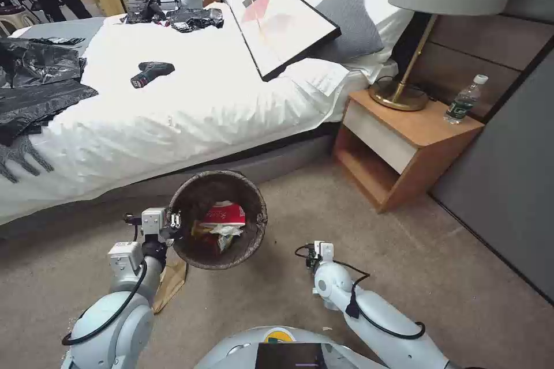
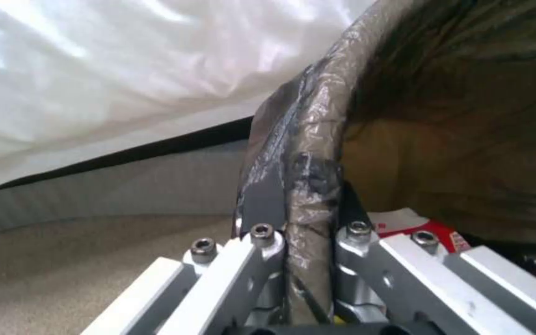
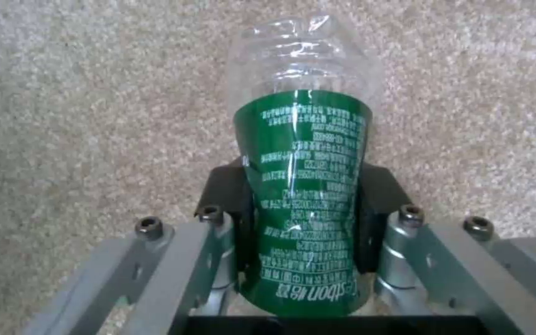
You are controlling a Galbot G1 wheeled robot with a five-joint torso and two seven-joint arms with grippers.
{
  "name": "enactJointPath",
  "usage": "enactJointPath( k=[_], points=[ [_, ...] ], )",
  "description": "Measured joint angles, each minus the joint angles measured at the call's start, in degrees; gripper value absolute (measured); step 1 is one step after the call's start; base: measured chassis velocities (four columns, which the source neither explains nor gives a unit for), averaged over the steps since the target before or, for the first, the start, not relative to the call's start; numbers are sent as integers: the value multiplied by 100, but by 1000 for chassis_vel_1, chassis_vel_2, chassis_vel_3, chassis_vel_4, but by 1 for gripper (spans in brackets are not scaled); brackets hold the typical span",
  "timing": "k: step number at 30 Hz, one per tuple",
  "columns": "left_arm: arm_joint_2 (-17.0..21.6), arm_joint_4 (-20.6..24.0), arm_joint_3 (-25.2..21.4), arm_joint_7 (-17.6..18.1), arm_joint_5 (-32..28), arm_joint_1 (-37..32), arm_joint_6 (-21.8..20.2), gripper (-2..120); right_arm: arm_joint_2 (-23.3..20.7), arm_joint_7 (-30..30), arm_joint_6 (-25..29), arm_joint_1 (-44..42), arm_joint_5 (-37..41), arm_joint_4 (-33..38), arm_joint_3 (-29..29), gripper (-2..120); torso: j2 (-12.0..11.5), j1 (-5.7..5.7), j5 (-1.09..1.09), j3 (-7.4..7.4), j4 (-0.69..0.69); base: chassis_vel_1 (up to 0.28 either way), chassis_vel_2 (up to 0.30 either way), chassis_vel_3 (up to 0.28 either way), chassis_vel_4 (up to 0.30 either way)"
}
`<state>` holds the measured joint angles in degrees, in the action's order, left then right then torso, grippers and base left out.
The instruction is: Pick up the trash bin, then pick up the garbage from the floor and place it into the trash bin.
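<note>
My left gripper (image 1: 173,220) is shut on the near-left rim of the trash bin (image 1: 257,213) and holds it tilted above the carpet, beside the bed. In the left wrist view the bag-covered rim (image 2: 318,121) is pinched in my left gripper (image 2: 308,195). Inside the bin lie a red-and-white wrapper (image 1: 226,213) and crumpled white tissue (image 1: 228,230). My right gripper (image 1: 314,253) points down at the carpet, to the right of the bin. It (image 3: 304,195) is shut on a clear bottle with a green label (image 3: 305,139). A crumpled brown paper bag (image 1: 170,282) lies on the floor under my left arm.
The white bed (image 1: 190,109) runs across the back with a drill (image 1: 151,74), black bags (image 1: 34,86) and a framed picture (image 1: 283,23) on it. A wooden nightstand (image 1: 404,150) with a lamp (image 1: 404,92) and water bottle (image 1: 464,101) stands right, by a grey wall panel (image 1: 508,184).
</note>
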<state>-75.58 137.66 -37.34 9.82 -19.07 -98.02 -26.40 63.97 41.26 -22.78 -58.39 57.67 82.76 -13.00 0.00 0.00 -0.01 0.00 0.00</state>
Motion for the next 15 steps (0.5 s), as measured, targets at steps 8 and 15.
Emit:
enactJointPath(
  k=[8,15],
  points=[
    [0,7,1,0,-2,-9,0,3,-175,-55,50,-114,-151,482,115,28,0,0,2,0,1,0,0,0,0],
    [7,33,-4,2,-7,-21,-4,3,-674,-14,74,-339,-202,1673,260,28,0,0,2,0,0,0,0,0,0]
  ],
)
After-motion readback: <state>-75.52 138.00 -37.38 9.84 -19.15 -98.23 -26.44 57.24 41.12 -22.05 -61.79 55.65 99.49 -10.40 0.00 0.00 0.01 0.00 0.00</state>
